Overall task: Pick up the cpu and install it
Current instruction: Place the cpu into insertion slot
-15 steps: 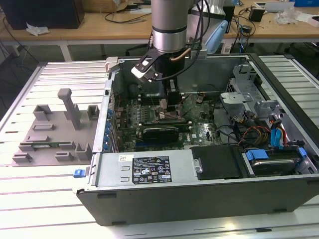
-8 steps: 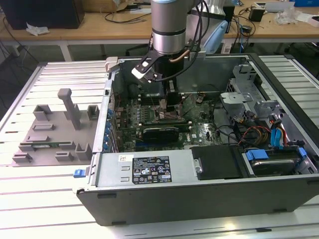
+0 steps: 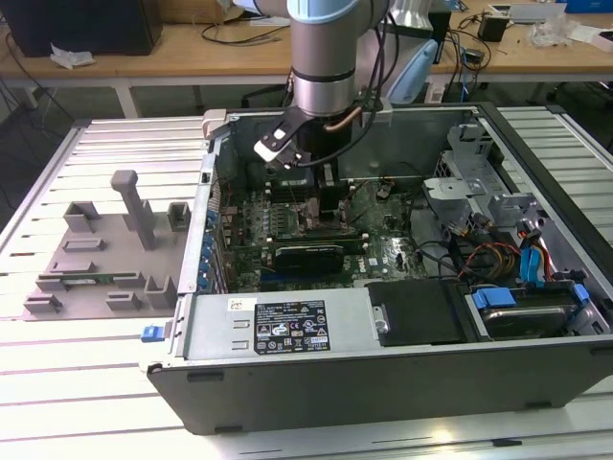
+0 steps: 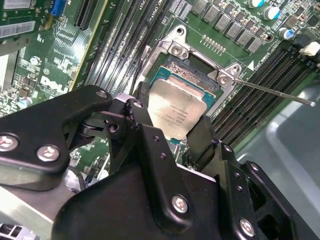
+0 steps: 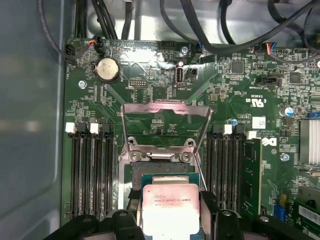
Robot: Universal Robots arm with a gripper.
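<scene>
The cpu point(image 4: 176, 111), a small square chip with a silvery top plate, hangs just over the open socket point(image 5: 150, 172) on the green motherboard inside the computer case. My gripper point(image 4: 172, 120) is shut on it, one black finger against each side edge. In the first wrist view the cpu point(image 5: 170, 210) sits between the fingers point(image 5: 125, 220), slightly off the socket's grey recess. The socket's metal load plate point(image 5: 165, 117) stands flipped up, and its thin lever point(image 4: 275, 91) sticks out to the side. In the exterior view the gripper point(image 3: 321, 206) reaches down into the case.
Memory slots point(image 5: 90, 170) flank the socket on both sides. A long black card point(image 3: 306, 257) lies just in front of the gripper, and the power supply point(image 3: 278, 321) is nearer still. A grey tray point(image 3: 105, 259) lies at the exterior view's left. Drive cage and cables point(image 3: 488, 220) fill the case's right.
</scene>
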